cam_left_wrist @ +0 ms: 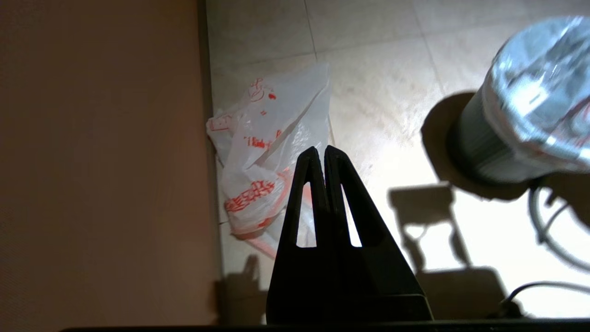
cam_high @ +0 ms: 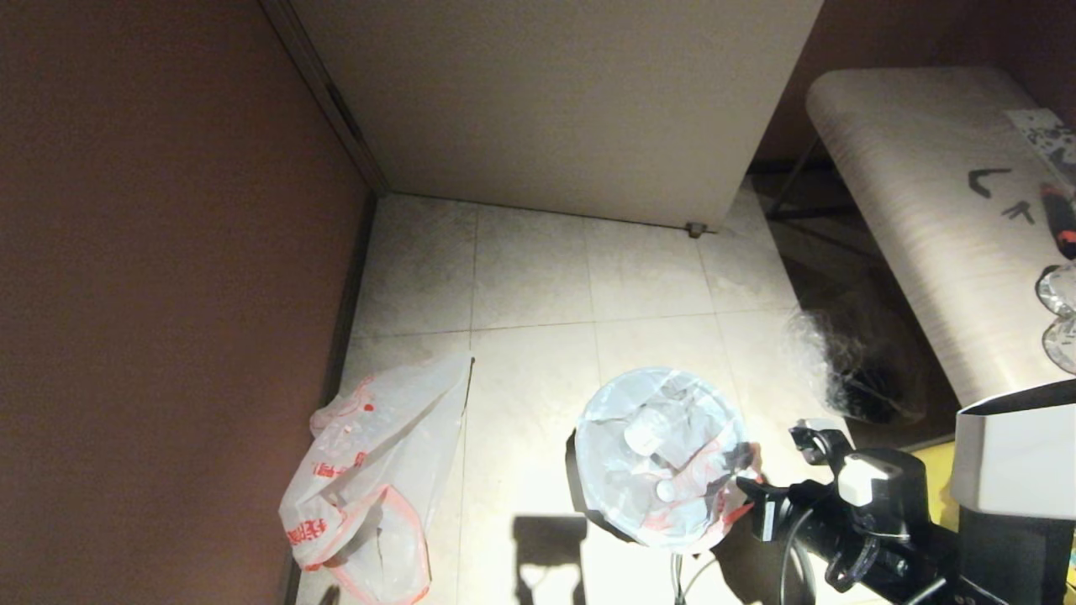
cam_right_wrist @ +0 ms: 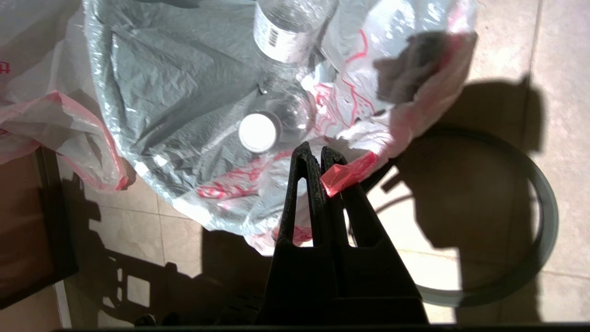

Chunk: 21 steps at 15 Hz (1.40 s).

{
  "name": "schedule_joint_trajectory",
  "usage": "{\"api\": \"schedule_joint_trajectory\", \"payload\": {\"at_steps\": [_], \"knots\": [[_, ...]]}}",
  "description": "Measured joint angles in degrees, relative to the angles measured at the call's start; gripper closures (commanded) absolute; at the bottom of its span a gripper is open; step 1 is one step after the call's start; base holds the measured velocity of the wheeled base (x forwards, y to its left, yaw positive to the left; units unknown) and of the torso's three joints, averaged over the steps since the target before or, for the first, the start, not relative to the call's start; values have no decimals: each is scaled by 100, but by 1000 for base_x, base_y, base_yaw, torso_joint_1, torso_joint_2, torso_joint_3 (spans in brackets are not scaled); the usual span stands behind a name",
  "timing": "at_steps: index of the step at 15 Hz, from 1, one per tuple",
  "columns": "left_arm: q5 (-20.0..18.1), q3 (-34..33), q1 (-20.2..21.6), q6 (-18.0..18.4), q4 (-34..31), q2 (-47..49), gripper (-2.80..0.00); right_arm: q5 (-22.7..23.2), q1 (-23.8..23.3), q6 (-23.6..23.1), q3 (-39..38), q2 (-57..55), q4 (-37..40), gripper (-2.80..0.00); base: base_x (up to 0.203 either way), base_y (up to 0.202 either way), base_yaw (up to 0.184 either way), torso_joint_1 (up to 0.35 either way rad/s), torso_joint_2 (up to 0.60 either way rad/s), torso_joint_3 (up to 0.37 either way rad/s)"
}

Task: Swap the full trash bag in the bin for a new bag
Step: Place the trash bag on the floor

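Observation:
The full trash bag (cam_high: 660, 454) sits in the black bin (cam_high: 578, 475) on the tiled floor, its plastic spread over the rim and clear bottles (cam_right_wrist: 276, 120) showing inside. My right gripper (cam_right_wrist: 317, 148) is shut on the bag's red-orange edge (cam_right_wrist: 345, 175) at the near right side of the bin (cam_left_wrist: 474, 147). The grey rim ring (cam_right_wrist: 546, 221) lies on the floor beside it. The limp new bag (cam_high: 370, 479) is crumpled by the left wall. My left gripper (cam_left_wrist: 324, 150) hangs shut and empty above the floor near the new bag (cam_left_wrist: 262, 175).
A brown wall (cam_high: 168, 252) runs along the left. A white panel (cam_high: 555, 101) stands at the back. A pale table (cam_high: 925, 210) is at the right, with clear crinkly wrap (cam_high: 820, 353) on the floor beneath its edge. Cables (cam_left_wrist: 544, 226) trail near the bin.

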<state>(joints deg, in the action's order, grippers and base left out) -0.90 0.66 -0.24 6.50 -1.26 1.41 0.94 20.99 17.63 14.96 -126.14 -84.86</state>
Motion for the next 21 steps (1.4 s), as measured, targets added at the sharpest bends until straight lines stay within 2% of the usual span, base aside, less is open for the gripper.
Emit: {"api": "schedule_joint_trajectory", "payload": {"at_steps": [3,5,6,10,11,12,15,17,19,21], "knots": [[-59,88,-28,-17,267,569,0,13,-85,-16,-73,-7,-16,0,0,0,0,0,0,0],[-184,787,-61,-447,426,927,0,16,-96,-14,-99,-22,-65,0,0,0,0,0,0,0],[-382,1249,-66,-552,355,1145,0,16,-99,-13,-96,-32,-69,0,0,0,0,0,0,0],[-1695,2841,-70,-503,74,2912,0,24,-74,-7,-78,-74,-72,0,0,0,0,0,0,0],[-1920,3212,-242,-483,-12,3466,0,25,-73,-7,-71,-95,-74,0,0,0,0,0,0,0],[-1984,3534,-524,-477,-99,3995,0,24,-77,-7,-60,-117,-73,0,0,0,0,0,0,0],[-1674,4246,-1582,-496,-140,5678,0,25,-134,-60,-55,-178,-80,0,0,0,0,0,0,0],[-1442,4632,-2111,-549,-1,6737,0,27,-156,-82,-55,-226,-80,0,0,0,0,0,0,0],[-1297,5048,-2514,-640,227,7829,0,51,-217,-110,-44,-289,-100,0,0,0,0,0,0,0],[-1183,5511,-2732,-697,479,8951,0,132,-276,-110,-50,-370,-192,0,0,0,0,0,0,0]]}}
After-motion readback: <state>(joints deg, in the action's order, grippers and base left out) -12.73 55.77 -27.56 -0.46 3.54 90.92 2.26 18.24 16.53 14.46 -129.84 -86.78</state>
